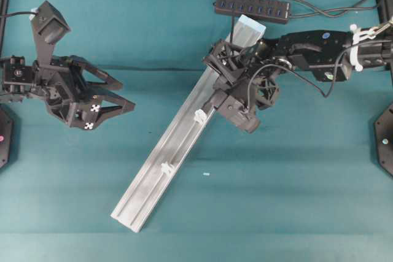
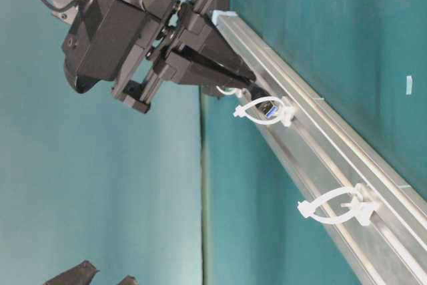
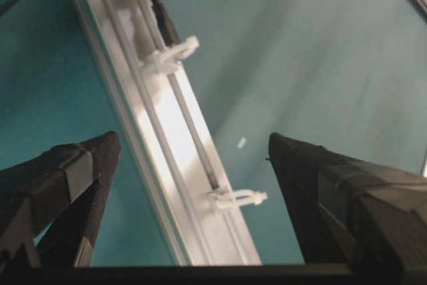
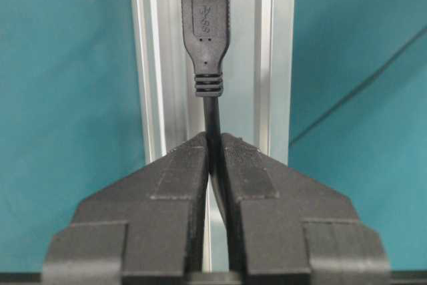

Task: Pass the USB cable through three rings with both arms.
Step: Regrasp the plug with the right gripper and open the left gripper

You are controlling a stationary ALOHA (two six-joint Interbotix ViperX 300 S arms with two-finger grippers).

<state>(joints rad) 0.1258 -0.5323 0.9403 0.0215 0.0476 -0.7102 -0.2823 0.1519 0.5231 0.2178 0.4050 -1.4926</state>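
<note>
My right gripper [image 4: 213, 137] is shut on the black USB cable [image 4: 212, 115] just behind its plug [image 4: 205, 25], which points along the silver rail [image 4: 277, 65]. In the table-level view the plug tip [image 2: 269, 109] sits in the loop of the middle ring [image 2: 283, 115]; a further ring [image 2: 337, 208] follows down the rail. From overhead I see two rings [image 1: 199, 115] [image 1: 166, 167]; the third is hidden under my right gripper [image 1: 214, 95]. My left gripper [image 1: 128, 94] stands open left of the rail, holding nothing. Its wrist view shows the fingers [image 3: 93, 165] well short of the rail's lower ring [image 3: 237, 198].
A black multi-port hub [image 1: 252, 5] with blue sockets lies at the back, its cords running right. The rail [image 1: 153, 182] crosses the teal table diagonally. A small white scrap [image 1: 206, 173] lies right of the rail. Black frame edges border both sides.
</note>
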